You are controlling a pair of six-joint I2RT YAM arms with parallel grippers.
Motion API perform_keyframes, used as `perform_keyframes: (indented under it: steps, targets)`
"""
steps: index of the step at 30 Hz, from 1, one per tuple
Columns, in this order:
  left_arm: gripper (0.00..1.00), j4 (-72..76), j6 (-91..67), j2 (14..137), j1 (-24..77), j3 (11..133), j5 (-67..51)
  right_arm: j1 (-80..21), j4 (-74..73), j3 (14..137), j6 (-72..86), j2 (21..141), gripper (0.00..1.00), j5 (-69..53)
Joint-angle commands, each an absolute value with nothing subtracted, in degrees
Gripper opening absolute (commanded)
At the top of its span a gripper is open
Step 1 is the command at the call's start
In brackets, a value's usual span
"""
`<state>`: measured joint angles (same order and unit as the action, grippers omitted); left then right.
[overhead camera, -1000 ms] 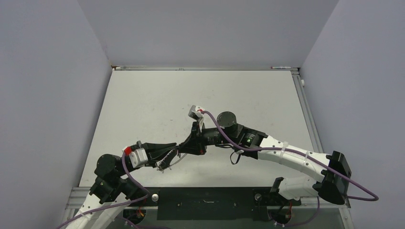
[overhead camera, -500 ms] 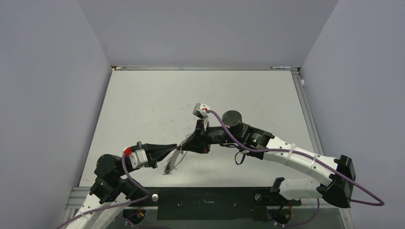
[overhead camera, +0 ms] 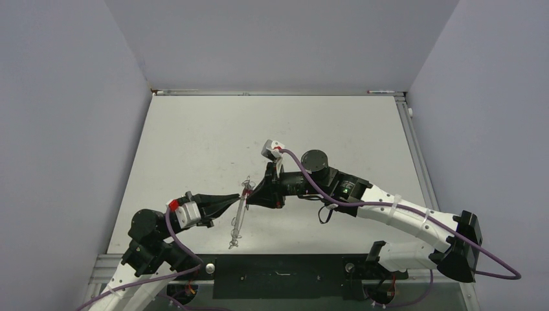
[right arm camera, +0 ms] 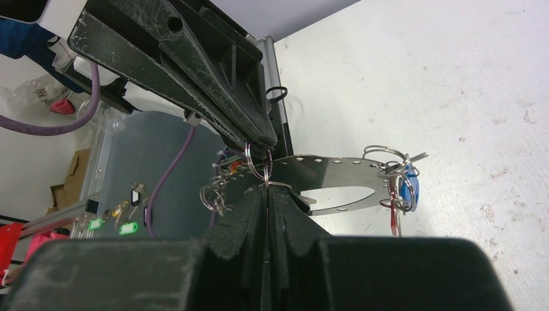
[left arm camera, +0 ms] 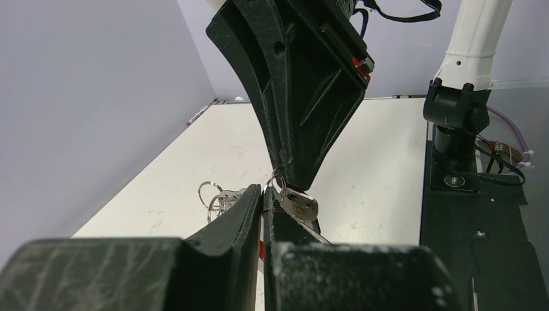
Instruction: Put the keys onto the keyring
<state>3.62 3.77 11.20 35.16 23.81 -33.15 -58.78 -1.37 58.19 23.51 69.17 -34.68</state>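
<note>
The keyring [overhead camera: 238, 217] is a long thin silver loop held off the table between the two gripper tips. In the right wrist view it is a flat perforated silver band [right arm camera: 336, 170]. A blue key [right arm camera: 408, 188] and a red piece [right arm camera: 393, 219] hang at its far end, and small split rings [right arm camera: 212, 194] at the other. My left gripper [overhead camera: 235, 198] is shut on the keyring. My right gripper [overhead camera: 251, 197] is shut on a silver key [left arm camera: 300, 205], whose small ring [right arm camera: 257, 159] sits at the fingertips. The black key is not visible.
The white table [overhead camera: 194, 142] is walled on three sides. A black base plate [overhead camera: 278, 275] runs along the near edge. The right arm's base [left arm camera: 456, 129] stands on it. Both arms meet left of the table's centre.
The right gripper has drawn back slightly to the right. The keyring has swung from a slanted line under the left gripper to a longer, steeper line between the two tips.
</note>
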Motion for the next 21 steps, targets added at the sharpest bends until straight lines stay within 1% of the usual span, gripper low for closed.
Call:
perform_keyframes:
  steps: [1,21]
  targets:
    - [0.0,6.5,4.7,11.72,35.42,24.35,-31.17,-58.25,1.24,61.07,24.56,68.27,0.05,-34.45]
    - [0.0,6.68,5.18,11.99,35.51,23.82,-29.83,-58.56,2.39,62.49,24.44,70.44,0.05,-35.79]
